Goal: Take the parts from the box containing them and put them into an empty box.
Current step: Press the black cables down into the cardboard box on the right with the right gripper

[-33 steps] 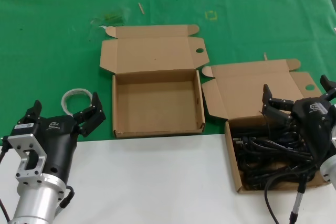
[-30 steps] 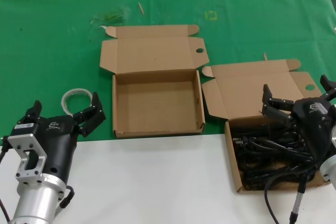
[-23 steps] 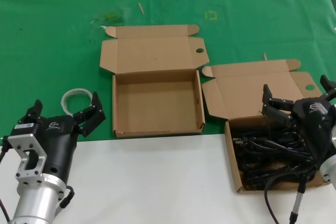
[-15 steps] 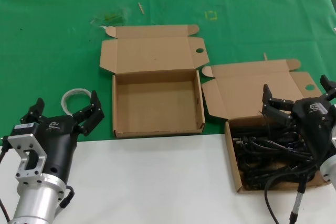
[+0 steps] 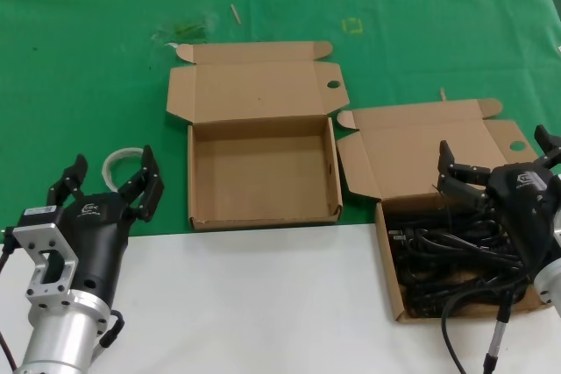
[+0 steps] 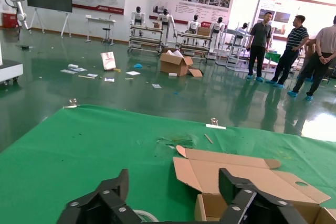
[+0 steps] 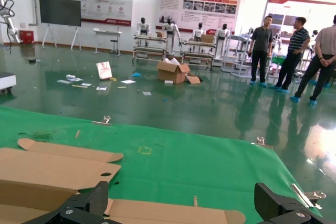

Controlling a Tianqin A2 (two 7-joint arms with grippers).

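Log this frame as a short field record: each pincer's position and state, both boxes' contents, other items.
left pincer: closing, low at the table's left, near the whitish tube ring
right pincer: open, over the full box, holding nothing
full box: lid open, tangle of black cords inside
empty box: lid open, bare cardboard floor
progress: no cord moved yet

A whitish tube ring lies on the green cloth
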